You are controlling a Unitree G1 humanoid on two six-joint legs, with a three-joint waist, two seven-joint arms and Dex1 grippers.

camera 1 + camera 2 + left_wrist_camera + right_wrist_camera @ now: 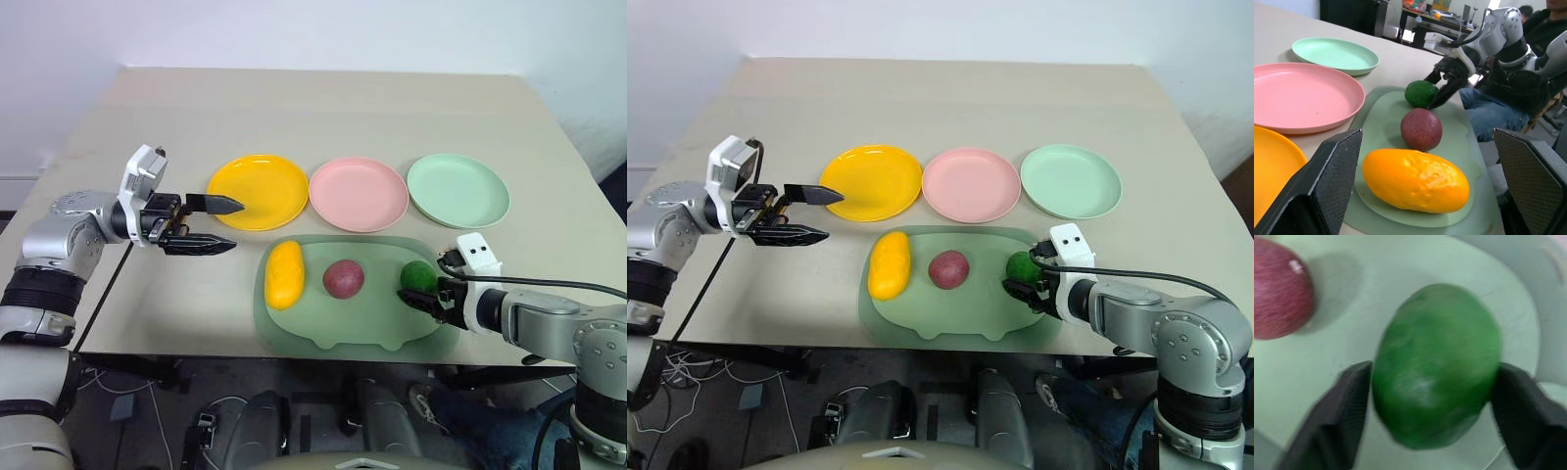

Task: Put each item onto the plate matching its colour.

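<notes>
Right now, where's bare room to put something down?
All three plates are bare: yellow plate, pink plate, green plate. Open table lies beyond them. The tray is crowded: yellow fruit, purple fruit, green fruit with the right gripper around it.

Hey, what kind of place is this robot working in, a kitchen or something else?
More likely a lab or office workroom than a kitchen. The beige table stands by a plain white wall, loose cables lie on the floor under it, and the left wrist view shows cluttered desks and a seated person behind.
</notes>
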